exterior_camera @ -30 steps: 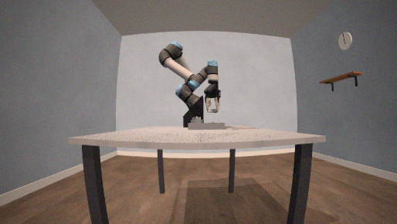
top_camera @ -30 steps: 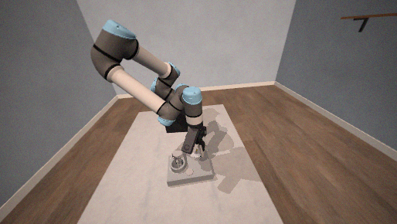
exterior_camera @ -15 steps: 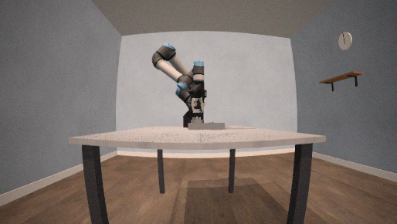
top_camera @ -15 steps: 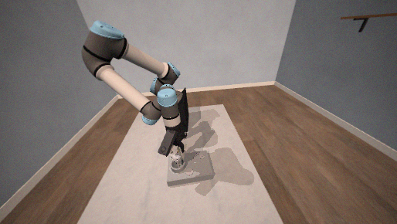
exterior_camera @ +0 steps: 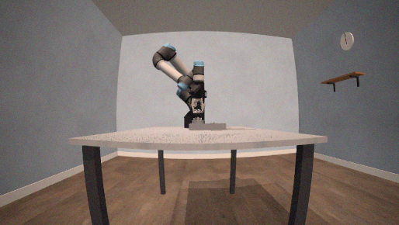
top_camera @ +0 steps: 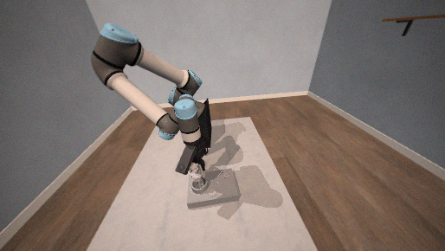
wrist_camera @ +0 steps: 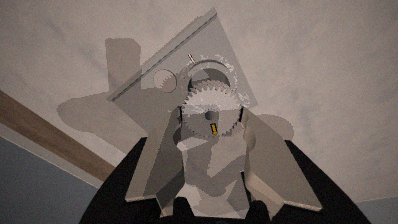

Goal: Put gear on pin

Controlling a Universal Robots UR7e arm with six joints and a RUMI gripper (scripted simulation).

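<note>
In the wrist view my gripper (wrist_camera: 209, 107) is shut on the loose gear (wrist_camera: 210, 111), a pale toothed wheel with an orange arrow (wrist_camera: 214, 130) on its upper face. The gear hangs right over the collar (wrist_camera: 212, 75) on the grey base plate (wrist_camera: 192, 75) and hides the pin. A thin mark sits at the collar's rim on the far side. The arrow points toward me, away from that mark. In the top view the gripper (top_camera: 196, 175) stands low over the plate (top_camera: 213, 187). In the exterior view the gripper (exterior_camera: 198, 116) is just above the plate (exterior_camera: 206, 126).
A round recess (wrist_camera: 165, 80) lies in the plate left of the collar. A second gear sits under the held one by the collar. The plate rests on a speckled table top (exterior_camera: 198, 136). The arm's own links lean over the plate from the back left (top_camera: 143, 99).
</note>
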